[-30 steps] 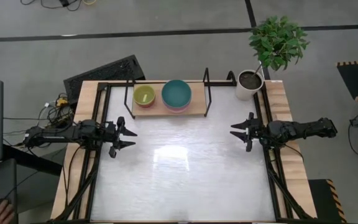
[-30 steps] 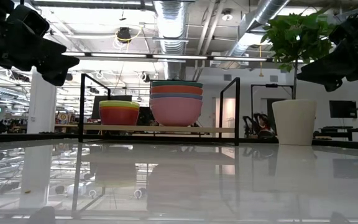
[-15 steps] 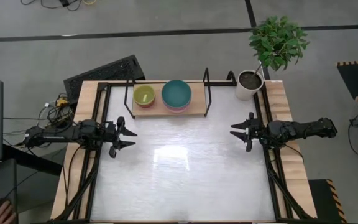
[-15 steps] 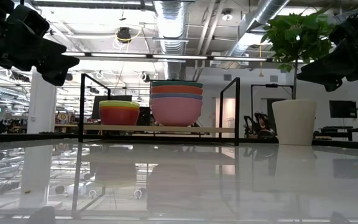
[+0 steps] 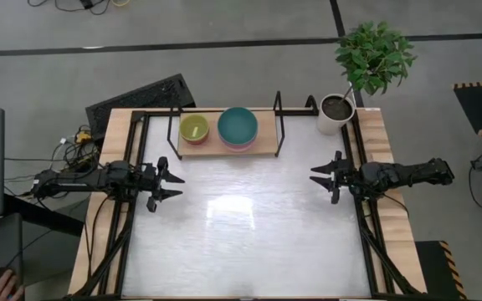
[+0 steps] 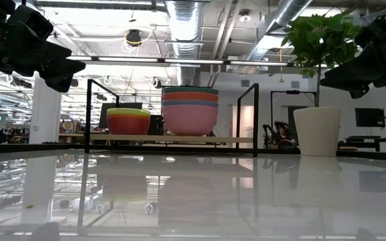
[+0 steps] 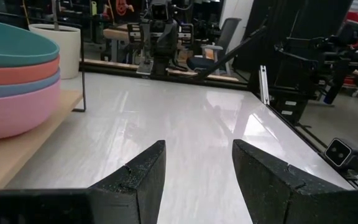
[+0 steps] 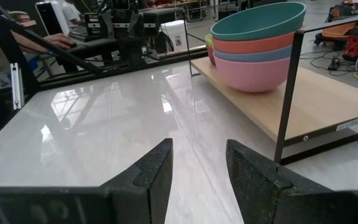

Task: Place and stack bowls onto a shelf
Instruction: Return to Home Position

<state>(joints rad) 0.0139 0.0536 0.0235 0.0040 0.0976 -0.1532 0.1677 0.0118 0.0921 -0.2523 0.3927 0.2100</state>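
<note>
At the left edge of the white tabletop (image 5: 241,251), the left gripper (image 5: 178,186) hovers above the surface and points toward the middle. Its two dark fingers (image 7: 138,180) are spread apart and hold nothing.

Along the far edge of the table stands the light wooden rectangular shelf (image 5: 268,146), set in a thin black metal frame with upright posts. All the bowls in view rest on its board in two stacks, side by side and just apart.

The small stack (image 6: 128,120) is at the shelf's left end. A round lime-green plastic bowl (image 5: 194,128) lies on top, with a yellow rim showing under it and a red bowl (image 6: 128,125) below that. Whether anything is nested deeper cannot be told.

The large stack (image 6: 189,109) sits to its right, near the middle of the board. From the top it runs teal bowl (image 5: 238,124), orange-red bowl (image 6: 189,96), blue bowl (image 6: 189,104), pink bowl (image 6: 189,120), each nested upright in the next.

Beyond the shelf's right end, at the table's far right corner, is a white plant pot (image 5: 335,113) holding a leafy green plant (image 5: 373,54).

At the right edge of the table the right gripper (image 5: 315,177) hovers above the surface, facing the left one across it and well apart from the shelf. Its fingers (image 8: 151,174) are likewise parted and empty.
</note>
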